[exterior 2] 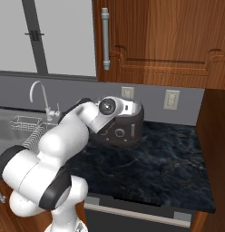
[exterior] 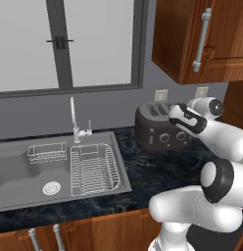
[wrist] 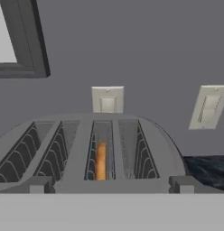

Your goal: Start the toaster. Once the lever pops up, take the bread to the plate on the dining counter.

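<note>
The toaster (exterior: 153, 128) (exterior 2: 129, 129) stands on the dark worktop against the wall, right of the sink. In the hand view I look along the toaster's (wrist: 82, 135) four top slots from its front edge. The bread (wrist: 100, 160), a thin tan slice, sits low in the third slot from the left. My gripper (exterior: 171, 110) hovers at the toaster's upper front edge, pointing toward the wall, open and empty. Its fingertips are hidden behind the hand. The plate and the dining counter are out of view.
A steel sink (exterior: 25, 169) with a wire dish rack (exterior: 93, 169) and a faucet (exterior: 74, 120) lies to the left. Two wall outlets (wrist: 107, 100) (wrist: 208, 107) sit behind the toaster. Wooden cabinets (exterior 2: 155, 41) hang overhead. Bare worktop (exterior 2: 150, 167) stretches right.
</note>
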